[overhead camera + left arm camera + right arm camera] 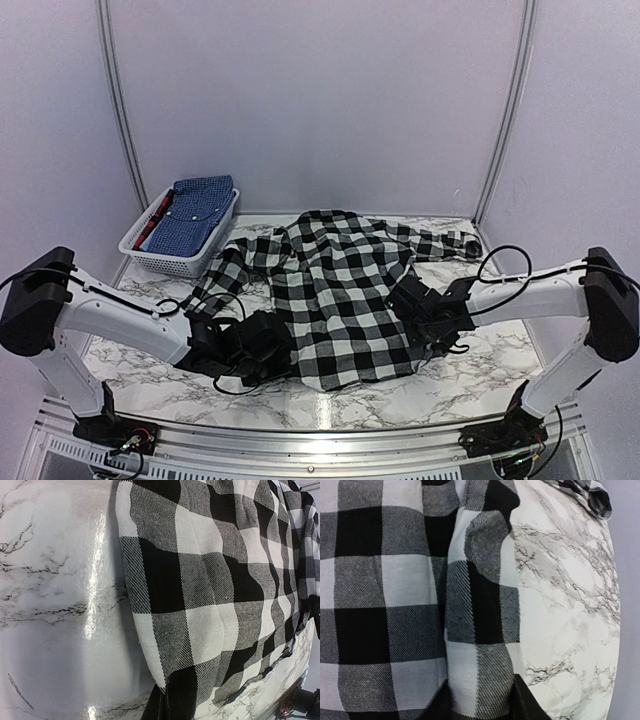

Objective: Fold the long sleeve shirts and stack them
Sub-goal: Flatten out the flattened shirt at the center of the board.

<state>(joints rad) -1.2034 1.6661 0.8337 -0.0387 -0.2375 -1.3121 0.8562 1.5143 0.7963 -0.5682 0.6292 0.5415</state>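
Black-and-white checked shirt (pixel 340 300) spread rumpled across the middle of the marble counter (pixel 510 370). One sleeve (pixel 448 242) trailing toward the far right corner; the opposite side bunched just beside the basket (pixel 150 250).

At the shirt's near left edge, the left fingers (pixel 285 350), low on the counter and clenched on the cloth. From the left wrist camera: hem of the checked shirt (pixel 210 605) drawn down into a tight pinch at the dark tips at the bottom of the view, bare counter (pixel 50 605) off to the side.

At the shirt's right edge, toward the right edge of the counter, the right fingers (pixel 405 300), also low. From the right wrist camera: a raised fold (pixel 480 630) of the checked cloth running up between the two dark tips, one on either side of it. Not yet clamped on the fold, only straddling it and closing.

White slotted basket at the far left corner, with a blue shirt (pixel 200 205) folded inside, well apart from both sets of fingers.
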